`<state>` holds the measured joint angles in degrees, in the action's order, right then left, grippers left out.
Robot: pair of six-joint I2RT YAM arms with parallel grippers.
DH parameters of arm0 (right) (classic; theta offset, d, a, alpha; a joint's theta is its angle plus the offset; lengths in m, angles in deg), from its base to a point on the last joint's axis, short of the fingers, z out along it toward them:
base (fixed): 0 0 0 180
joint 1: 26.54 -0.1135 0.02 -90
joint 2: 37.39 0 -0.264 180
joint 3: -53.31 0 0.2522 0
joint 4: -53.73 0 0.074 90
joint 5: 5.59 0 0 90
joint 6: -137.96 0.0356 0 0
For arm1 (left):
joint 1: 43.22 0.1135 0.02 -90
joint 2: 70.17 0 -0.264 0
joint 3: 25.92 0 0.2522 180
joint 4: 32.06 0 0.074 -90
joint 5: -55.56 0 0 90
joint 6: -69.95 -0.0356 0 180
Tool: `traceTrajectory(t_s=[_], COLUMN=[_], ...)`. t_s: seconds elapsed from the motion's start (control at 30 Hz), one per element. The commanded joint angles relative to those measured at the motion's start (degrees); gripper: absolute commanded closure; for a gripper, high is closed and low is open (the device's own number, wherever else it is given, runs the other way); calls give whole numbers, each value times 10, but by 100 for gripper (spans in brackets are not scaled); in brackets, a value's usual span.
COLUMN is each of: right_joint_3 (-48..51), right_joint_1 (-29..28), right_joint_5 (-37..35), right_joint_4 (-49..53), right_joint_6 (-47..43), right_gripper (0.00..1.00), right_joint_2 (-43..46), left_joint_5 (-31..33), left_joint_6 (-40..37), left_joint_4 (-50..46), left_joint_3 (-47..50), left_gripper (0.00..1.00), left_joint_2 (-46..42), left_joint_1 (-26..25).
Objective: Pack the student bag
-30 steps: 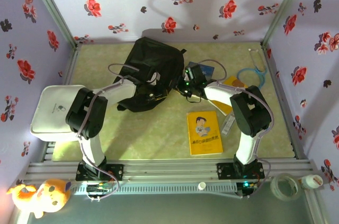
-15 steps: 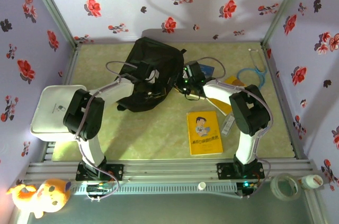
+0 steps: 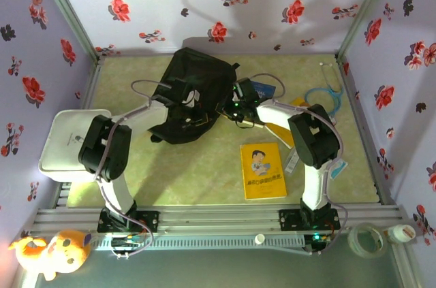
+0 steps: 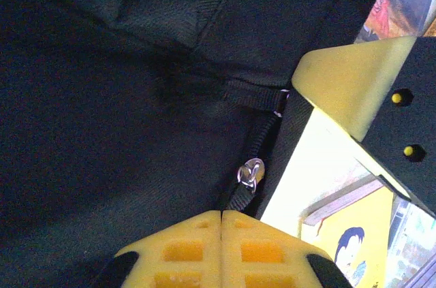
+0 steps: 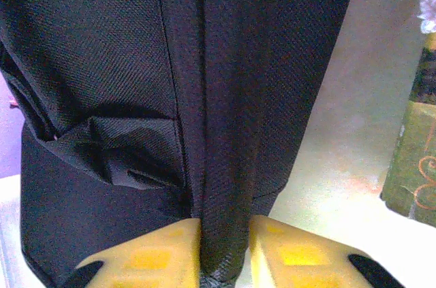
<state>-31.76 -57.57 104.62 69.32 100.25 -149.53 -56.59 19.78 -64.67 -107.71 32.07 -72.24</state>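
Observation:
The student bag (image 3: 197,77) is a large black backpack lying at the back middle of the table. My left gripper (image 3: 203,109) rests on its near right part. In the left wrist view its yellow fingers (image 4: 184,250) are shut, with the black strap of a silver zip pull (image 4: 251,172) running into their tips. My right gripper (image 3: 229,107) is at the bag's right edge. In the right wrist view it (image 5: 225,230) is closing on a fold of the black bag fabric (image 5: 225,131).
A yellow book (image 3: 263,170) lies on the table in front of the right arm. A blue book (image 3: 263,88), an orange book (image 3: 302,105) and a blue stethoscope (image 3: 325,94) lie at the back right. A white box (image 3: 65,141) sits at the left edge.
The left gripper has moved further onto the bag and shut. The right gripper has shifted left to the bag's edge and is closing on its fabric.

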Motion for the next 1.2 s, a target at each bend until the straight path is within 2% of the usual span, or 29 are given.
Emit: traceTrajectory(t_s=[0.0,0.53,0.83,0.93,1.07,1.17], right_joint_3=[-11,14,-33,-63,-92,-72], right_joint_1=[5,17,32,35,38,38], right_joint_5=[-29,-64,-93,-94,-66,-44], right_joint_4=[21,-29,-18,-15,-15,-25], right_joint_6=[-4,1,-36,-56,-59,-31], right_gripper=[81,93,97,97,92,77], right_joint_2=[-17,-20,-45,-66,-76,-47], left_joint_5=[7,34,100,103,81,60], left_joint_6=[-22,-61,-119,-121,-119,-118], left_joint_4=[-21,-80,-182,-181,-166,-150], left_joint_3=[14,46,84,104,104,88], left_gripper=[100,100,100,100,100,100], left_joint_2=[-45,-126,-200,-224,-225,-217], left_joint_1=[12,24,57,67,68,61])
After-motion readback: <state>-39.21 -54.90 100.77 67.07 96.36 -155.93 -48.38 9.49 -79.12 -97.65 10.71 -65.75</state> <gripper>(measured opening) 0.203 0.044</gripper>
